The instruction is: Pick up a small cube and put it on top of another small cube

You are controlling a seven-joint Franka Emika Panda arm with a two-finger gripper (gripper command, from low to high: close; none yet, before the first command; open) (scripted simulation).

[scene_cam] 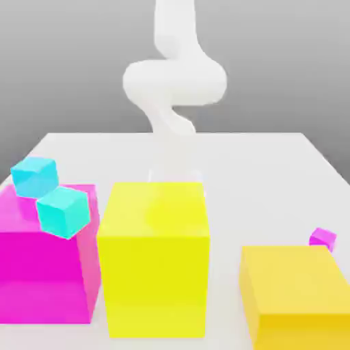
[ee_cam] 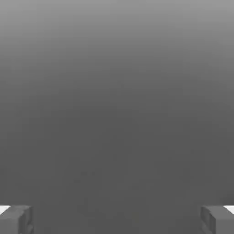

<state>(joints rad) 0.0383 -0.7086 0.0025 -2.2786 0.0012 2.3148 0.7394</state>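
Small cube: it lies on the table just behind the lower yellow block. The hand (ee_cam: 117, 219) stands wide open, its two grey, square-edged fingers (ee_cam: 16, 220) far apart with nothing between them, only flat grey beyond. Above it the white arm (scene_cam: 174, 75) rises in smooth, rounded curves, bending over at a bulky elbow and coming down behind the tall yellow block (scene_cam: 154, 256). That block is a plain, glossy box with sharp edges standing on the pale table (scene_cam: 273, 178). Just beside it, on the exterior view's left, is a large magenta block (scene_cam: 41, 273) of much the same height. On top of that sit two glossy cyan cubes, the rear cyan cube (scene_cam: 34, 176) near the back corner and the front cyan cube (scene_cam: 63, 210) tilted near the edge beside the yellow block. On the exterior view's right stands a lower yellow block (scene_cam: 297, 294), with a tiny magenta cube (scene_cam: 322, 238) just behind it on the table.
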